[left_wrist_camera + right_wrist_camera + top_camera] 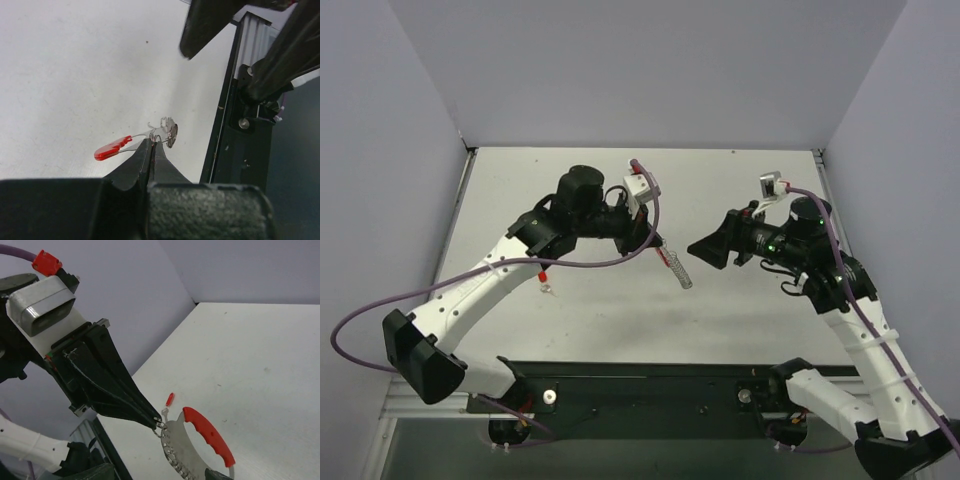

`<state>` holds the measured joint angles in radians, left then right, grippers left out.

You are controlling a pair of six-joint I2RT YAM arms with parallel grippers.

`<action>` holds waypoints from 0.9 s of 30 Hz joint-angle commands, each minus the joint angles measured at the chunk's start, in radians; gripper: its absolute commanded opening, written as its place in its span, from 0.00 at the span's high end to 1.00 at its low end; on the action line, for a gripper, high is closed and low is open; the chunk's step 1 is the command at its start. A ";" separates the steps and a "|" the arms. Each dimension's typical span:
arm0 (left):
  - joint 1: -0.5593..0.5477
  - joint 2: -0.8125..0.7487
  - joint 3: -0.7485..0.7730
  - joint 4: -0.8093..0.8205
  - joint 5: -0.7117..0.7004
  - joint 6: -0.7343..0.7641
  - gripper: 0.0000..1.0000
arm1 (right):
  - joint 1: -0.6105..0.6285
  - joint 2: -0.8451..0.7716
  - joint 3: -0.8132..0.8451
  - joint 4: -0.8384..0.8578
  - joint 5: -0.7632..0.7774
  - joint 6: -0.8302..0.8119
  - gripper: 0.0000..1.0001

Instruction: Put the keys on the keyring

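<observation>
Closest to the lens in the right wrist view, the keyring (207,435) hangs in the air: a red curved loop with a strip of silver chain beside it, both dangling from a small ring at the top. That ring is pinched by the left tool (157,422), whose two black fingers are pressed together at their tips with no gap between them. The left wrist view shows the same pinch, with a red piece just left of the fingertips.

Reading the top view from the left, a purple cable (420,290) loops out past the left arm (470,290). The arm's white link slants across the left half of the worktop (620,320). Just below that link, in the left-centre of the frame, the key (548,288) lies flat on the worktop with a small red piece beside it, well apart from the keyring. The cable also sags between the key and the left tool.

At frame centre the keyring's chain hangs below the left tool's tip. Just to its right is the right tool (700,248), pointing at the chain. Its fingers stand apart and grip nothing; we cannot tell whether they touch the keyring. The right arm (870,350) runs down to the lower right corner. A black base rail (650,385) crosses the bottom of the frame.
</observation>
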<state>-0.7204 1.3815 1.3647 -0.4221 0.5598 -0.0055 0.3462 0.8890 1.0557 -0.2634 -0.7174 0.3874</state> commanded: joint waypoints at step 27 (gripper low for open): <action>0.025 -0.183 0.045 0.040 0.407 0.033 1.00 | 0.223 0.104 0.145 0.230 -0.244 -0.007 0.55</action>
<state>-0.7090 1.2232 1.3808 -0.4572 0.9195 0.0452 0.5640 1.0328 1.1648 -0.0929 -0.8894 0.4004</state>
